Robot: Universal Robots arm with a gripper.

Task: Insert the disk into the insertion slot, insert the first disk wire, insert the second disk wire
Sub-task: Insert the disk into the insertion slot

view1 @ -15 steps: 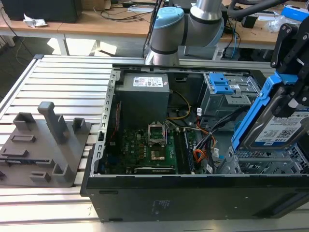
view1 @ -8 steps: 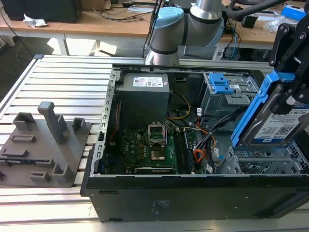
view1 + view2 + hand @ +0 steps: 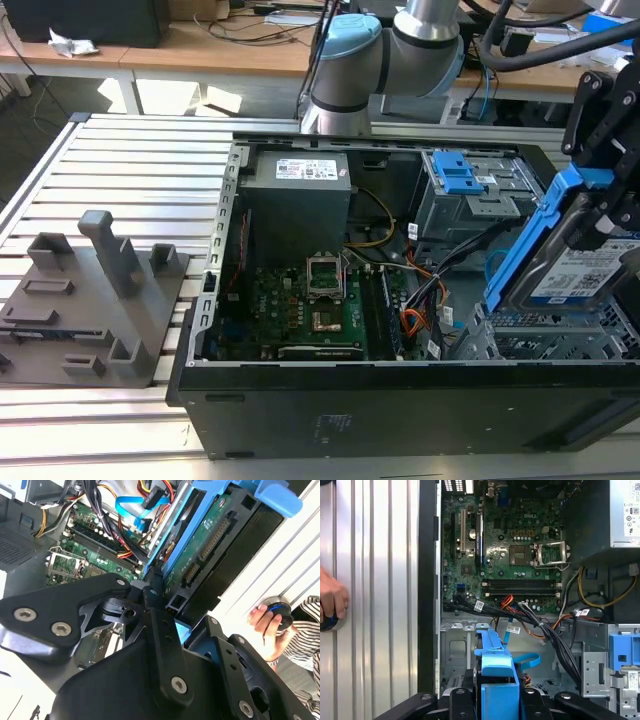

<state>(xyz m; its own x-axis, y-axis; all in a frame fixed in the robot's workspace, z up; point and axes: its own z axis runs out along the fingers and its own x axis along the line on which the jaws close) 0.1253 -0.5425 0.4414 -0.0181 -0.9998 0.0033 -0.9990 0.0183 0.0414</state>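
Black end effector (image 3: 603, 212), clamped on the blue-framed disk (image 3: 585, 275), holds it tilted above the insertion slot (image 3: 535, 342).

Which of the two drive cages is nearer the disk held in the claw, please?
The silver perforated cage: the disk hangs tilted just over it. The darker grey cage, with the blue clip, sits farther off.

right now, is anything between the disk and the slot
The disk, tilted in the gripper, hangs just over the slot. In the first wrist view the blue cable loops and black wires run close beside its path; nothing else visible blocks it.
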